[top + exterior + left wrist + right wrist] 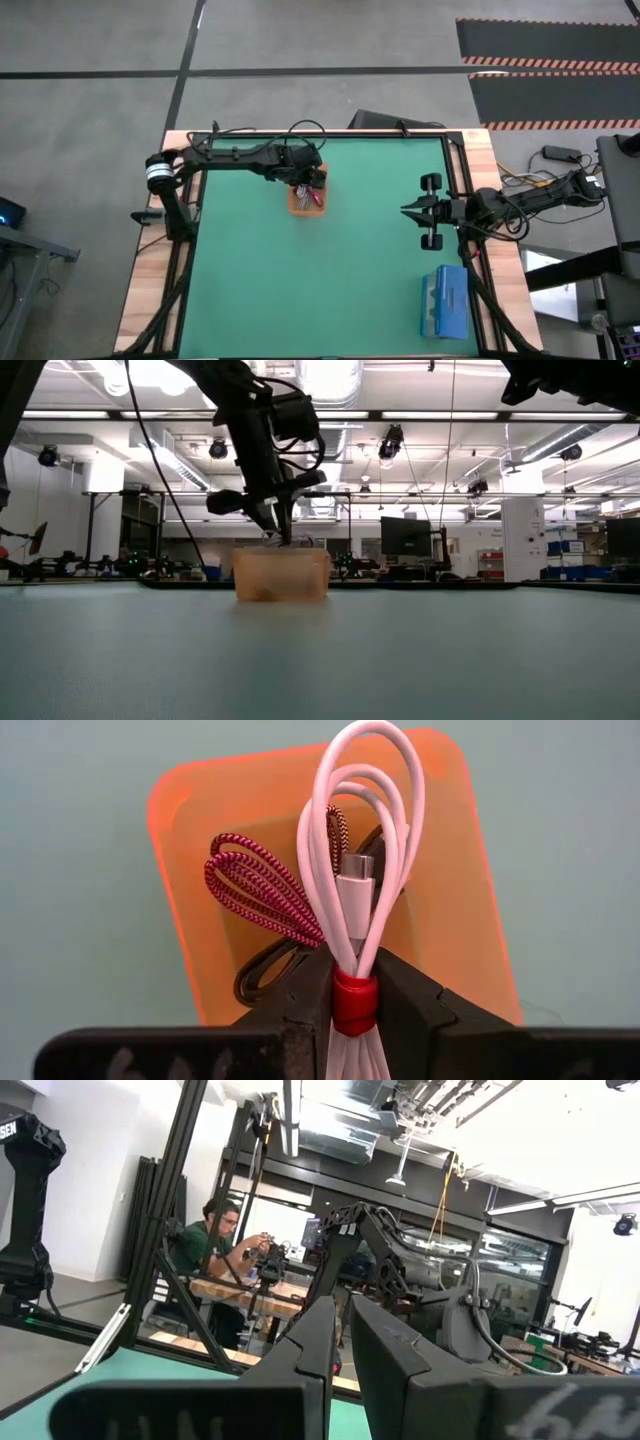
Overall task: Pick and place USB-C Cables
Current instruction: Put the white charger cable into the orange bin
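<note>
My left gripper (352, 1010) hangs over the orange bin (200, 840), fingers pointing down, shut on the white USB-C cable (365, 870). In the high view it (305, 186) covers the bin's far part (305, 203); in the low view its tips (280, 536) stand just above the bin's rim (280, 575). The dark red braided cable (260, 885) and a black cable (262, 975) lie on the bin's floor. A speckled braided loop (338, 825) shows behind the white one. My right gripper (408, 211) waits shut near the table's right edge. My left gripper pinches the white cable bundle between its two fingers at the red tie (352, 1002) that binds the coil. The fingers come from above, pointing down. The white loops (372, 780) hang below the fingers over the bin's inside; whether they touch its floor I cannot tell.
A blue box (443, 302) lies near the table's right near corner. The green mat (330, 290) is bare between bin and box. Beyond the table, a person (215, 1240) sits at a bench in the room.
</note>
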`<state>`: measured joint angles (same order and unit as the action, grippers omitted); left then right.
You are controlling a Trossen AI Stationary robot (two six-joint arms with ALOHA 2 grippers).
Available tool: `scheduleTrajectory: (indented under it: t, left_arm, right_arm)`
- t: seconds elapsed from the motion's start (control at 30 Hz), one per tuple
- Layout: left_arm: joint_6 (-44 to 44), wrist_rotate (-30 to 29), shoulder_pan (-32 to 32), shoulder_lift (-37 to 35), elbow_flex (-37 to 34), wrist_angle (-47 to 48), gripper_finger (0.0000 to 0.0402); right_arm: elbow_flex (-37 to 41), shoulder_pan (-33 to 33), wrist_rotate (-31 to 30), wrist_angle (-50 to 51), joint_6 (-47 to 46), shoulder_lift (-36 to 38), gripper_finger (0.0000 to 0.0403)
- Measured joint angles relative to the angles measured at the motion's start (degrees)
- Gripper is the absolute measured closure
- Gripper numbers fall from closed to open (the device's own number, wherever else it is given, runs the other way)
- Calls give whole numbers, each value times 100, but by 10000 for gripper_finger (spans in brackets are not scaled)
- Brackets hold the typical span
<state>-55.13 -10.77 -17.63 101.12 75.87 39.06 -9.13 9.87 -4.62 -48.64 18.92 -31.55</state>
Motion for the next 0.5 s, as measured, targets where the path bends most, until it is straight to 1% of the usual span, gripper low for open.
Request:
scheduleTrajectory:
  t: [0.2,0.37,0.5]
  left_arm:
    - [-7,1,0,0,-132,-118,353]
    - [-7,1,2,0,-132,-141,353]
    - [-7,0,15,0,-132,-144,353]
  right_arm:
    - [0,0,-3,11,9,0,375]
    - [0,-1,-202,34,12,1,375]
    - [0,-2,-203,35,13,2,375]
